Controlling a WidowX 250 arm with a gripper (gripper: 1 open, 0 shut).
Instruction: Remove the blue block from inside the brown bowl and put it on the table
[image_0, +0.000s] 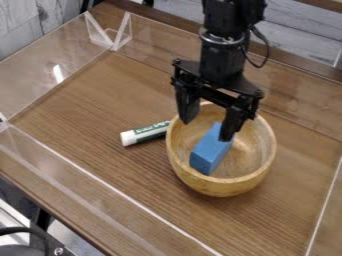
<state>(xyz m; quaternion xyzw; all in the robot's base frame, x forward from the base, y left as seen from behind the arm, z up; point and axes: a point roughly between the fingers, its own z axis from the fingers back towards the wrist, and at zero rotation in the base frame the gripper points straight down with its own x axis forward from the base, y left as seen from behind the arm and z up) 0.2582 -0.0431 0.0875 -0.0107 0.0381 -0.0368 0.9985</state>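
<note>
The blue block (210, 154) lies inside the brown bowl (254, 168), which sits on the table (94, 110) toward the right. My gripper (211, 119) points straight down just above the bowl's far rim, open, with its two black fingers spread wide. The left finger (186, 107) hangs over the bowl's back-left rim. Over the block's upper end hangs the right finger, and nothing is between them. Part of the block's far end is hidden behind the right finger.
A small white tube with green print (147, 132) lies on the table just left of the bowl. Low clear plastic walls (54, 70) edge the tabletop on all sides. A clear bracket (107, 36) stands at the back left.
</note>
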